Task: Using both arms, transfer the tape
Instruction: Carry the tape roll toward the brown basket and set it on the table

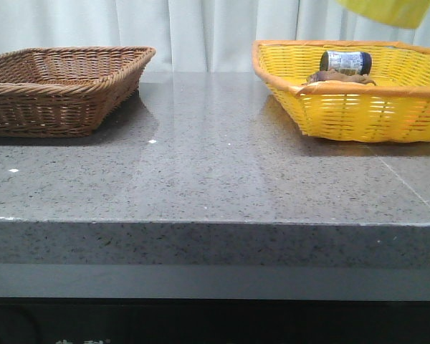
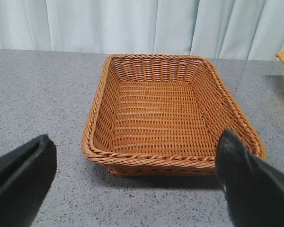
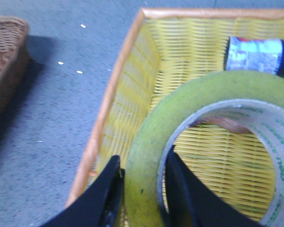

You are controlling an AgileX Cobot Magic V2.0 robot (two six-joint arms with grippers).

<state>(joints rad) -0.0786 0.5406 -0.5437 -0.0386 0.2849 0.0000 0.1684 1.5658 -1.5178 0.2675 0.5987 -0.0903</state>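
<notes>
The right gripper (image 3: 141, 194) pinches the tape (image 3: 208, 142) wall above the yellow basket (image 3: 132, 94); the left gripper's (image 2: 132, 184) fingers (image 2: 19, 179) gape wide, empty.

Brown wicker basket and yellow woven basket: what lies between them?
Only bare grey speckled tabletop between the brown wicker basket and yellow woven basket, per the front view.

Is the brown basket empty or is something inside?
Empty. The left wrist view looks straight into the brown basket and shows only bare woven bottom and walls.

glossy speckled stone table (image 1: 222, 165); woven wicker baskets (image 2: 161, 113) (brown, yellow); translucent tape (image 3: 151, 142).
</notes>
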